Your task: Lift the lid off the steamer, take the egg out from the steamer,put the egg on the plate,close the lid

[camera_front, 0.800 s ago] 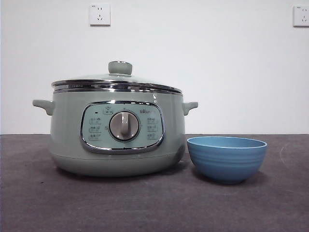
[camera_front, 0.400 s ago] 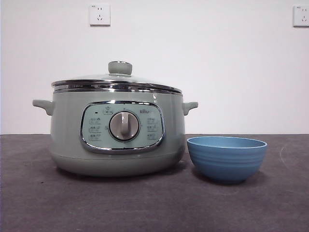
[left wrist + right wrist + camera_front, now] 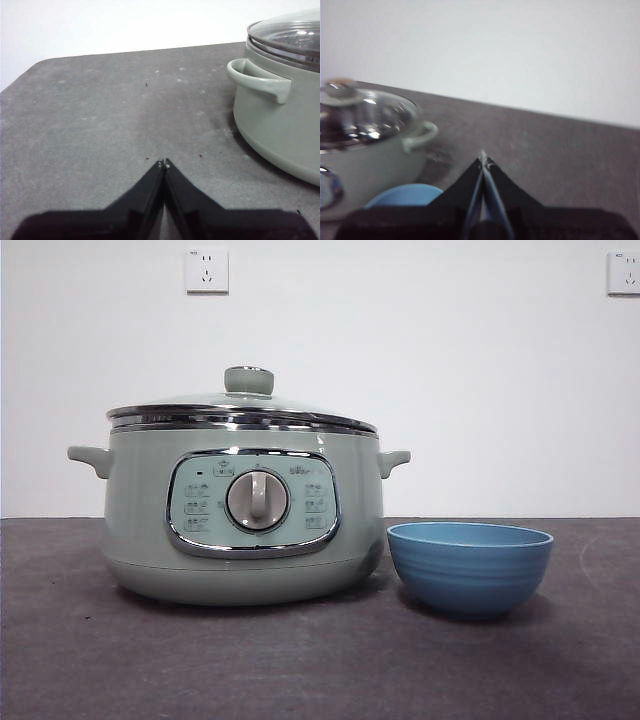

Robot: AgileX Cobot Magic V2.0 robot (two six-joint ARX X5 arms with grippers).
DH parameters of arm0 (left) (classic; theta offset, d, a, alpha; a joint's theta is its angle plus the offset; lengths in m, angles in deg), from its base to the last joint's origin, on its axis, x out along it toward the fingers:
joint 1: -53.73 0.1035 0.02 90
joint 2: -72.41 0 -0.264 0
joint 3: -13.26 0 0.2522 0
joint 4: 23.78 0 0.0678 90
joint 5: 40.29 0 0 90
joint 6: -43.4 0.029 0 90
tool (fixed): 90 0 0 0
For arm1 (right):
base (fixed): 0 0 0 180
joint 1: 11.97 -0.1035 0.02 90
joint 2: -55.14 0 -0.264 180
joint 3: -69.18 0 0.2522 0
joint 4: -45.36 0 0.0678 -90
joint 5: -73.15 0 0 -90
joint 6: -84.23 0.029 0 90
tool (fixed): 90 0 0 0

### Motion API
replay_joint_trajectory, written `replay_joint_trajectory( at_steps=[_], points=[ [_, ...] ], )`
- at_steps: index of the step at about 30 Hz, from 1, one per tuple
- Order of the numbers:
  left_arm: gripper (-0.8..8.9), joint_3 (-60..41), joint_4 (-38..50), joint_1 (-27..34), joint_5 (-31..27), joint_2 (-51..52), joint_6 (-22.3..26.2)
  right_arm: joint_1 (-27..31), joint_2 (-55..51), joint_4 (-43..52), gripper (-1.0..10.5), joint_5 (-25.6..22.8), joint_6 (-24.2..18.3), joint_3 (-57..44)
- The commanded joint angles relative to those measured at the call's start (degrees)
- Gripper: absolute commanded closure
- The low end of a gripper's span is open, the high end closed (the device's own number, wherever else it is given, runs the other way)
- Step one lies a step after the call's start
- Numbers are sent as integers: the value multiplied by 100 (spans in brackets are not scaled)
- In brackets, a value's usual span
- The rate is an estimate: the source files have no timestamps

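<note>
Lid (image 3: 240, 406) sat on steamer (image 3: 245, 515); we read no label; plate (image 3: 470, 568) beside; left gripper (image 3: 163, 162), right gripper (image 3: 483, 159) jaws closed, empty.

Between the earlier pictures and now, nothing in the front view has visibly moved.

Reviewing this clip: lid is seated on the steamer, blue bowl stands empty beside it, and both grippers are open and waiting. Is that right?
Not quite. The left gripper and right gripper are both shut, jaws meeting at the tips, as each wrist view shows. The rest holds: the lid sits on the steamer, with the bowl beside it.
</note>
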Motion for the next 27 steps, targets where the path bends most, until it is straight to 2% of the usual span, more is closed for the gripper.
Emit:
replay_joint_trajectory(
  at_steps=[1,10,14,27],
  points=[
    [816,-74,-4,17,-2,13,-35,0,-275,238,946,-256,452,-540],
    [816,-74,-4,17,-2,13,-35,-9,-756,264,946,-308,894,-1414],
    [816,-74,-4,17,-2,13,-37,-13,-756,-186,946,-323,839,-1427],
    [816,-74,-4,17,-2,13,-35,-13,-745,-160,946,-315,935,-1425]
  ],
)
